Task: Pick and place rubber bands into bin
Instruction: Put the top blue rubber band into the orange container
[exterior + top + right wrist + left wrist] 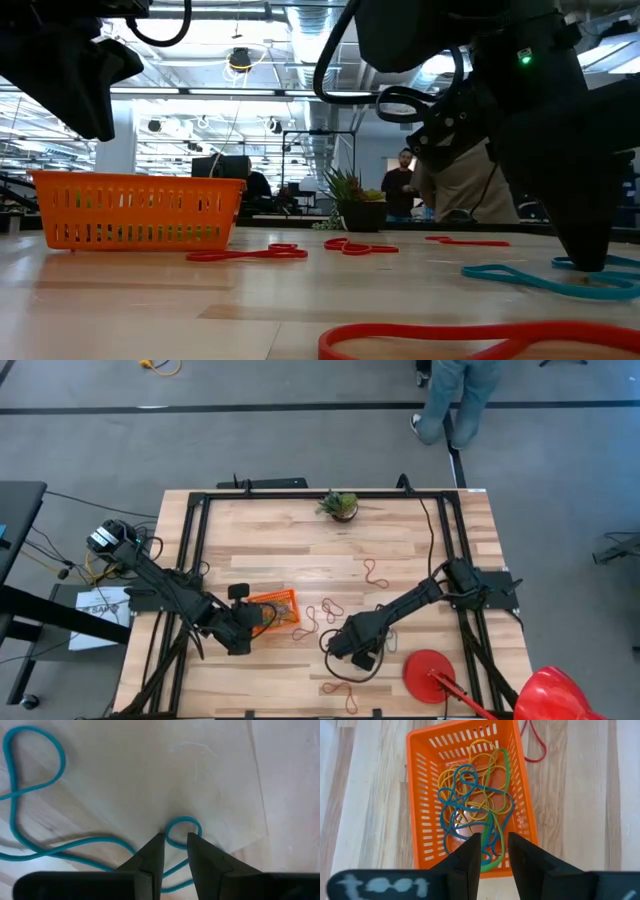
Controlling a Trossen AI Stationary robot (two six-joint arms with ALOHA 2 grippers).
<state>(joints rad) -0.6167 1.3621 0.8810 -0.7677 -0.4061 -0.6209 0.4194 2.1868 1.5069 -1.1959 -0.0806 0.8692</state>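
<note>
1. Left gripper point(493, 851) hovering over the bin point(418, 800), fingers slightly parted, empty.
2. Bin on the table point(300, 550), holding tangled rubber bands point(475, 800).
3. Right gripper point(175, 845) down at the tabletop, narrowly parted around a teal band point(35, 795), seemingly not yet clamped.

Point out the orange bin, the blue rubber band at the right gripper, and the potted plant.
bin point(422, 785), left wrist view, on its slotted side wall.
blue rubber band point(183, 822), right wrist view, on the small loop at the fingertips.
potted plant point(341, 504), high view, on its leaves.
</note>
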